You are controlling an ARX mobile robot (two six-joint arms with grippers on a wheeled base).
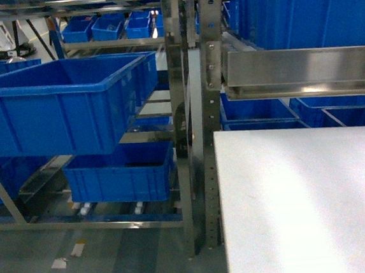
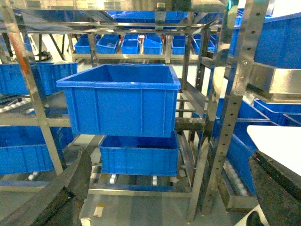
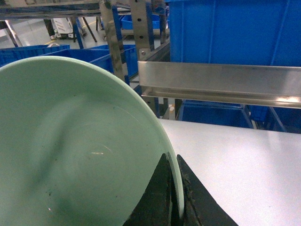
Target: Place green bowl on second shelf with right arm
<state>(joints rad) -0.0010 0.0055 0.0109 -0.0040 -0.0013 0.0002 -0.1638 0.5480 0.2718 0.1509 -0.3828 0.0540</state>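
Steel rail (image 3: pixel 221 84) and blue crate (image 3: pixel 235 30) ahead of right end effector (image 3: pixel 173 197), pinched on green bowl (image 3: pixel 70 150) rim.

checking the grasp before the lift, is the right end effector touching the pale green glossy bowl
Touching. The right wrist view shows the right end effector with its two black fingers pinched on the rim of the pale mint-green glossy round bowl, one each side.

Green bowl (image 3: pixel 70 150) cropped left and below; left jaws' gap perhaps offscreen.
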